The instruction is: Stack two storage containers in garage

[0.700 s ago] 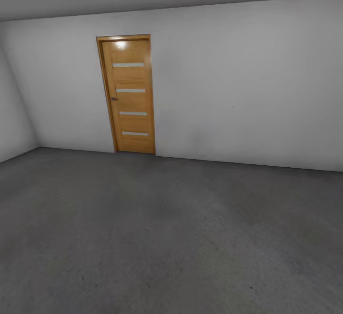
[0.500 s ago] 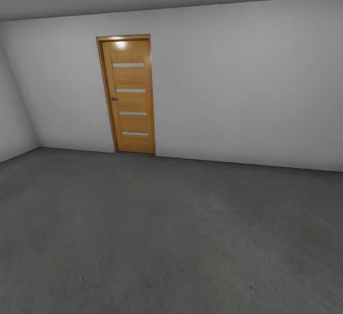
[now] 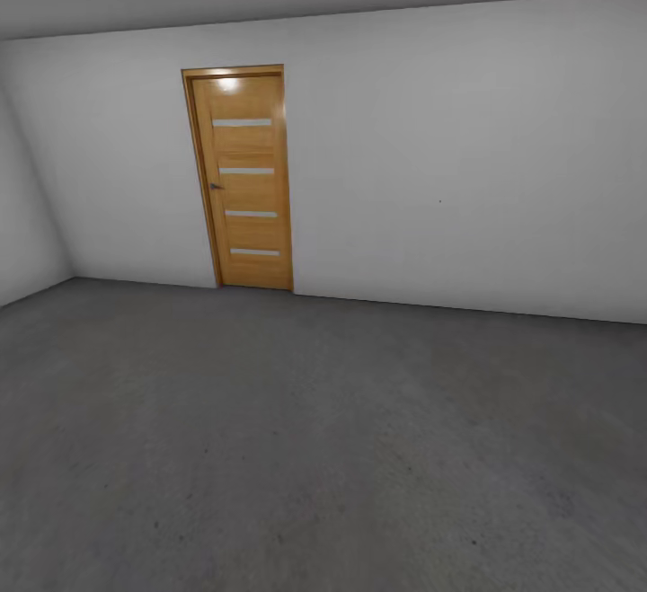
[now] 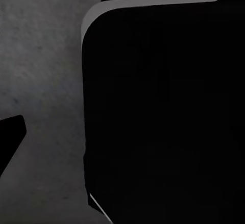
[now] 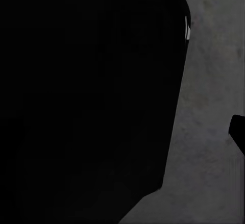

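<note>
Nearest, the floor (image 3: 323,466) of the garage (image 3: 467,152) spreads as one dark grey mottled concrete surface from the bottom edge of the head view back to the walls. Further off, two white walls meet at the far left corner of the floor: the long one faces the camera, and a short stretch of a second runs along the floor's left edge. One orange-brown door (image 3: 241,177) stands shut in the long wall, close to that corner, its foot touching the floor's far edge. It carries four pale frosted strips, one above another, and one small dark handle on its left side. One grey ceiling band runs across the top.

The left wrist view has a large black body (image 4: 163,112) with a rounded pale-edged corner over the same concrete, and one small dark tip (image 4: 10,137) at the side. The right wrist view has a similar black mass (image 5: 87,101) and one dark tip (image 5: 239,132). Whether either gripper's fingers are apart or together I cannot tell.

Against the earlier head frames, nothing differs: door, walls and floor sit alike.
</note>
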{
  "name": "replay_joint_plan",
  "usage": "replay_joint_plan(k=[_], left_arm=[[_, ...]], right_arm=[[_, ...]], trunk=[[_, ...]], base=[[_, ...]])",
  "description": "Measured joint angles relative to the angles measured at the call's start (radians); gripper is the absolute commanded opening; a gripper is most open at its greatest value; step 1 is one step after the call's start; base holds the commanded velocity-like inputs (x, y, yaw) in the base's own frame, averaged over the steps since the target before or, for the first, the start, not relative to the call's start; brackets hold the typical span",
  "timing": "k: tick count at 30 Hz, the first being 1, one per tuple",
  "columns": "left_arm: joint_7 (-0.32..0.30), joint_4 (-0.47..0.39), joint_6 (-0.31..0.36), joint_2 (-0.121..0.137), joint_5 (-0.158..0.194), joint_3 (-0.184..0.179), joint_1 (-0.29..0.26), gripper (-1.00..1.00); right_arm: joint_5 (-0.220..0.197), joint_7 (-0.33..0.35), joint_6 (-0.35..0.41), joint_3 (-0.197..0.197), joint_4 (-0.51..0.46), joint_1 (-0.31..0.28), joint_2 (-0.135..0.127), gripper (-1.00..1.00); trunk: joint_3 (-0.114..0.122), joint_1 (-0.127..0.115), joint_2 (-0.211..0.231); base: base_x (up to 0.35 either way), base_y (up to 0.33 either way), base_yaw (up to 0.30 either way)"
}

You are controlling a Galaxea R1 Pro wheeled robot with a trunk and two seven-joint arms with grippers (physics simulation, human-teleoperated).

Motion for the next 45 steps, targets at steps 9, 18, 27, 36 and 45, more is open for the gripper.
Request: replay_joint_plan(k=[9,18,27,36,45], left_arm=[[-0.008,-0.008,-0.012,-0.006,-0.001,-0.001,0.0,1.0],[-0.012,-0.011,-0.01,-0.002,0.002,-0.001,0.0,1.0],[-0.012,-0.011,-0.007,-0.001,0.008,0.004,0.0,1.0],[-0.012,-0.011,-0.01,-0.001,0.008,0.005,0.0,1.0],[-0.012,-0.011,-0.012,-0.001,0.008,0.005,0.0,1.0]], right_arm=[[0.0,0.0,-0.001,0.052,0.0,0.0,0.0,1.0],[0.0,0.0,-0.002,0.104,0.0,0.0,0.0,1.0],[0.0,-0.001,-0.003,0.353,0.0,0.0,0.0,1.0],[0.001,-0.001,-0.004,0.355,0.0,0.0,0.0,1.0],[0.001,-0.001,-0.004,0.357,0.0,0.0,0.0,1.0]], trunk=[[0.0,0.0,0.0],[0.0,-0.001,0.0],[0.0,-0.001,0.0],[0.0,-0.001,0.0],[0.0,-0.001,0.0]], base=[[0.056,-0.041,0.0],[0.262,-0.171,0.0],[0.31,-0.086,0.0],[0.322,-0.004,0.081],[0.322,0.0,0.257]])
